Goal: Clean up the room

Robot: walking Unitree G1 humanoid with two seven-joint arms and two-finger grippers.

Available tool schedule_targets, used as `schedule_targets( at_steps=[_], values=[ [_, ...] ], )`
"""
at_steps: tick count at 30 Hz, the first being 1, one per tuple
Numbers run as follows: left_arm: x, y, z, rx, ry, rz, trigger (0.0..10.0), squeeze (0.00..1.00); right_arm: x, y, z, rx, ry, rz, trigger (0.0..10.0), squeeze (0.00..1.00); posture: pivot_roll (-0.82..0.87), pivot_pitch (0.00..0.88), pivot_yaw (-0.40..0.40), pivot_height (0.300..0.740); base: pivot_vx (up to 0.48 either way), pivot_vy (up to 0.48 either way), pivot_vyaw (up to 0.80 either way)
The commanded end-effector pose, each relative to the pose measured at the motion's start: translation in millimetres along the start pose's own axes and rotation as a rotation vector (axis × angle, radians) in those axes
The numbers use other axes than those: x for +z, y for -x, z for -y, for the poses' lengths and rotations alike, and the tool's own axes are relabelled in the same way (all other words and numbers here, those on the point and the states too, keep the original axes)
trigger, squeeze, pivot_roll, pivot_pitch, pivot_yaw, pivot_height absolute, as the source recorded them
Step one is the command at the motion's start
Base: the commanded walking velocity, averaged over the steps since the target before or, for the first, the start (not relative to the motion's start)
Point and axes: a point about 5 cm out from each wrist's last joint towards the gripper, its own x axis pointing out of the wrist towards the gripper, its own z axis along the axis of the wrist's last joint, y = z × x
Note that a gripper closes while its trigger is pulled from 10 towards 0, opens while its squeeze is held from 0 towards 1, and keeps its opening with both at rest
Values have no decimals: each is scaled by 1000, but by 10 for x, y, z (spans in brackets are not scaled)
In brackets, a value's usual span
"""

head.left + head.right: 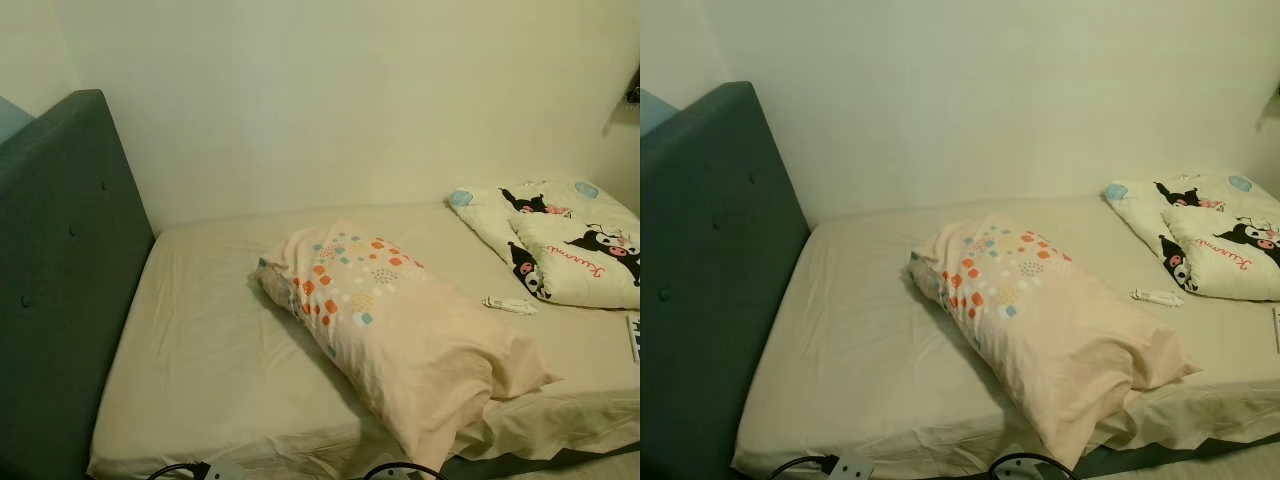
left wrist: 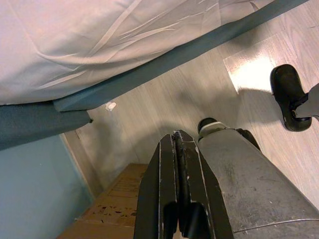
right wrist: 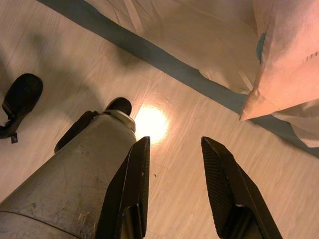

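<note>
Lying slantwise across the bed (image 1: pixel 200 340), a peach pillow (image 1: pixel 400 330) with coloured dots reaches over the near edge. A cartoon-print quilt (image 1: pixel 560 240) sits bunched at the far right, a small white item (image 1: pixel 510 305) just beside it. Both arms hang over the wood floor (image 3: pixel 60 59): left gripper (image 2: pixel 175 149) pressed closed, right gripper (image 3: pixel 174 149) spread wide, holding nothing.

Peach pillow (image 1: pixel 400 325) with orange-teal dots; teal headboard (image 1: pixel 60 270); cream sheet (image 1: pixel 220 350).
</note>
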Motion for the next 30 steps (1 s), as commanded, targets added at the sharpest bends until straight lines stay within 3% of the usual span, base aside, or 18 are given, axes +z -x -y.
schedule_targets(
  at_steps=[1,30],
  values=[
    [-22,5,13,-9,-14,-9,10000,0,-15,2,-14,4,2,-6,10000,0,-12,0,-15,727,0,0,0],
    [56,-22,5,-2,-10,5,10000,0,70,-16,50,-4,10,9,10000,0,-16,0,-27,727,0,0,0]
  ],
)
